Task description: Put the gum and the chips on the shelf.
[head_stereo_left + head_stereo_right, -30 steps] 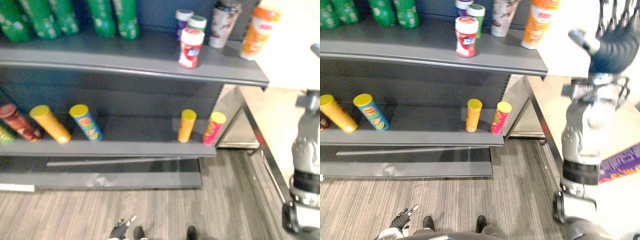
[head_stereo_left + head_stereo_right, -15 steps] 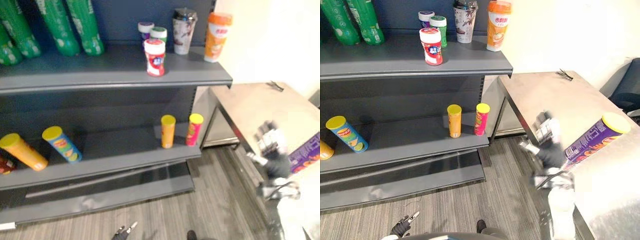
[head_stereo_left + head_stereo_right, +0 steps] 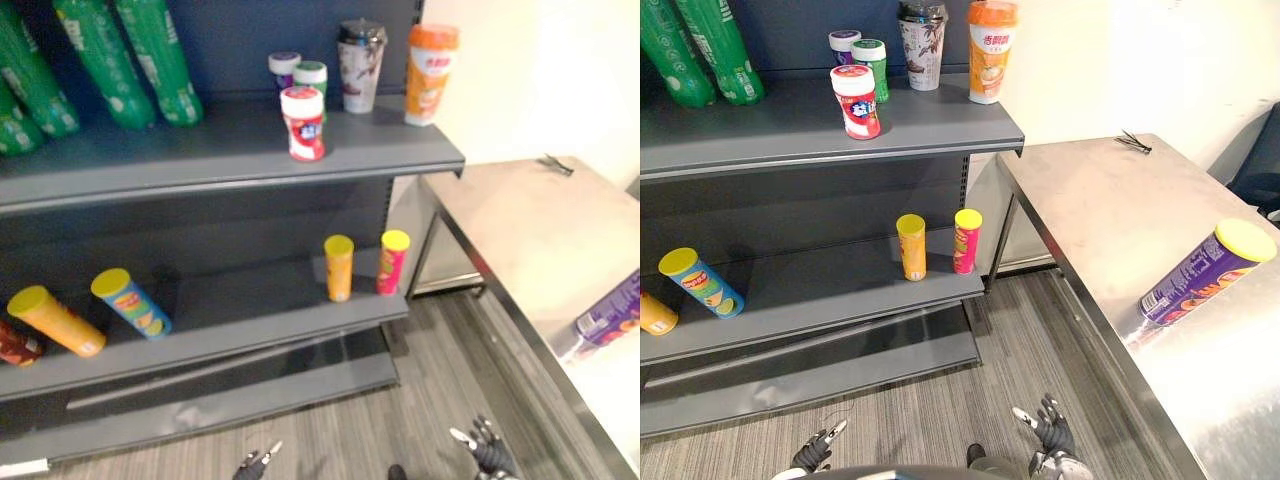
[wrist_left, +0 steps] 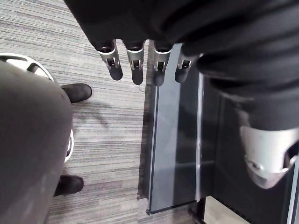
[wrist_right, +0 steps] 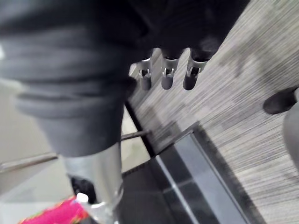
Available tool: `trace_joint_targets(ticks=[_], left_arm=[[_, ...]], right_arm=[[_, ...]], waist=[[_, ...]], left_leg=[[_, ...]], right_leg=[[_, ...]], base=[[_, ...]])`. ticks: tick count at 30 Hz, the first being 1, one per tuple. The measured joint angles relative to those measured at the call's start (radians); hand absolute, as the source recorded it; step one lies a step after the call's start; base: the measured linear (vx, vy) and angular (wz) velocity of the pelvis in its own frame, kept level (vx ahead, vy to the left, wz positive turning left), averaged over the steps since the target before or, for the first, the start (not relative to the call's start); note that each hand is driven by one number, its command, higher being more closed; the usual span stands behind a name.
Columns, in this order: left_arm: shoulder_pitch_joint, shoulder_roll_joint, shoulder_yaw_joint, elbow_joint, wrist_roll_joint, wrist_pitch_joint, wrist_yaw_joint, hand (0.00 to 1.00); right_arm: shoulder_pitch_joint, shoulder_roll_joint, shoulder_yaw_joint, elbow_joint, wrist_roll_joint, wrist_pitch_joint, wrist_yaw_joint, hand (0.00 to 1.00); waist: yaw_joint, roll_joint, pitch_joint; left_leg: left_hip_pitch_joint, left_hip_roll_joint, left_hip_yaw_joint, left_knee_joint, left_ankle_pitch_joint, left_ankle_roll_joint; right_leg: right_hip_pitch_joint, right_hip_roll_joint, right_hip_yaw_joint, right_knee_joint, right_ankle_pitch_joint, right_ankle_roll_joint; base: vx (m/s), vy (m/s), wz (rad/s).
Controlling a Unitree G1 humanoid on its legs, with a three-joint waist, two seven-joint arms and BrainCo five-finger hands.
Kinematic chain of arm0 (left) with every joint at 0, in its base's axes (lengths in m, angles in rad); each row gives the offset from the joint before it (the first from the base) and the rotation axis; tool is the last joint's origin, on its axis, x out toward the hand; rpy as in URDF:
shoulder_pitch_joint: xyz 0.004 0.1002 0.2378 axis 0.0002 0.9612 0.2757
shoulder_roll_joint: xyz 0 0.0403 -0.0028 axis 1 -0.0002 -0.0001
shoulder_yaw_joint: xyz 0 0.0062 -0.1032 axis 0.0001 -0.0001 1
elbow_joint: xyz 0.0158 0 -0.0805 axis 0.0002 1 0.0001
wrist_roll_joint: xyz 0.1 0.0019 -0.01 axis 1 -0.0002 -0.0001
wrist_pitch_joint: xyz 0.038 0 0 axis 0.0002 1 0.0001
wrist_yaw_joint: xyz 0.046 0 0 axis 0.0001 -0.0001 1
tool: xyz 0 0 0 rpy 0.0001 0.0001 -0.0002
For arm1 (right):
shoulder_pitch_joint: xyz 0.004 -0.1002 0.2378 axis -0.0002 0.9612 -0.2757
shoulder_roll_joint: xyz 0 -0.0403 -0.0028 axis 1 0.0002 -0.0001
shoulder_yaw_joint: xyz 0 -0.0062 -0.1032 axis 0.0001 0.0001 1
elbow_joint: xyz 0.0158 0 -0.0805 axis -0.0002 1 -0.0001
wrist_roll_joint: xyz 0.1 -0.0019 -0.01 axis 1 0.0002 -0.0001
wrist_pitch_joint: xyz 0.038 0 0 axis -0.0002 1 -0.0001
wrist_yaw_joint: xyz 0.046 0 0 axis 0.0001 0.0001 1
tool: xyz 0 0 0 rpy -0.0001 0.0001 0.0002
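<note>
The right robot hand [image 3: 1050, 432] has dropped away from the purple chips can [image 3: 1205, 272] and hangs low, fingers slack, empty; the left robot hand [image 3: 818, 447] likewise. The gum [image 3: 857, 100] stands on the upper shelf [image 3: 770, 125]. That can stands on the tabletop [image 3: 1100, 210], likely the next pickup.

Green bottles [image 3: 130, 60] at left rear of upper shelf [image 3: 940, 125]. Patterned cup [image 3: 922, 45] and orange cup [image 3: 991, 52] upright at right rear, just beside each other. Lower tier: orange tube [image 3: 911, 246] and pink tube [image 3: 966, 240] upright near right end, blue tube [image 3: 700, 283] upright at left. Steel table [image 3: 1110, 220] to the right, small black object [image 3: 1132, 142] at its far corner. Grey striped carpet [image 3: 940, 400] below.
</note>
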Motion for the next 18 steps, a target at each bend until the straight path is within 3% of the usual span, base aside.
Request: trace_joint_targets(ticks=[2, 8, 10, 12, 15, 16, 18], left_arm=[[-0.005, -0.004, -0.001, 0.000, -0.001, -0.001, 0.001, 0.00], [-0.005, -0.022, -0.003, 0.001, -0.018, -0.016, -0.001, 0.00], [-0.011, -0.022, -0.011, 0.001, -0.019, -0.017, -0.001, 0.00], [-0.046, -0.018, -0.038, 0.000, -0.046, -0.022, -0.002, 0.00], [-0.067, -0.019, -0.041, -0.001, -0.092, -0.024, -0.005, 0.00], [-0.072, -0.018, -0.035, -0.002, -0.099, -0.025, -0.004, 0.00], [-0.071, -0.017, -0.026, -0.004, -0.099, -0.025, -0.004, 0.00]], right_arm=[[-0.012, -0.002, -0.033, 0.083, 0.000, 0.001, -0.013, 0.00], [-0.031, -0.008, -0.130, 0.278, 0.054, 0.001, -0.022, 0.00], [-0.041, -0.009, -0.157, 0.311, 0.076, 0.003, -0.023, 0.00], [-0.058, -0.008, -0.200, 0.330, 0.075, 0.002, -0.028, 0.00], [-0.063, -0.005, -0.266, 0.323, 0.076, 0.001, -0.036, 0.00], [-0.059, -0.002, -0.281, 0.310, 0.076, 0.000, -0.045, 0.00], [-0.056, 0.007, -0.306, 0.293, 0.077, 0.000, -0.052, 0.00]], waist=[[0.015, 0.006, 0.001], [0.015, 0.026, 0.010], [0.015, 0.015, 0.030], [0.012, 0.004, 0.087], [0.012, 0.018, 0.130], [0.007, 0.028, 0.136], [0.009, 0.029, 0.138]], left_leg=[[0.011, -0.002, -0.001, 0.000, -0.002, -0.001], [0.016, -0.012, -0.031, 0.000, -0.007, 0.003], [0.018, -0.014, -0.036, 0.008, -0.009, 0.006], [-0.039, -0.007, -0.063, 0.167, -0.083, 0.024], [-0.123, 0.026, -0.073, 0.367, -0.184, 0.036], [-0.184, 0.058, -0.040, 0.482, -0.240, 0.051], [-0.225, 0.102, 0.031, 0.562, -0.287, 0.075]], right_leg=[[0.009, 0.000, -0.002, 0.000, -0.002, -0.002], [0.024, -0.011, -0.033, 0.021, -0.029, 0.001], [0.016, -0.016, -0.036, 0.051, -0.046, 0.006], [-0.018, -0.045, -0.050, 0.163, -0.094, 0.019], [-0.046, -0.051, -0.046, 0.207, -0.109, 0.033], [-0.071, -0.045, -0.025, 0.207, -0.099, 0.048], [-0.103, -0.039, 0.002, 0.197, -0.085, 0.074]], base=[[0.05, 0.005, 0.05], [0.04, 0.006, 0.15], [0.02, 0.007, 0.12], [0.00, 0.012, 0.25], [-0.10, 0.061, -0.03], [-0.17, 0.178, -0.41], [-0.14, 0.212, -0.69]])
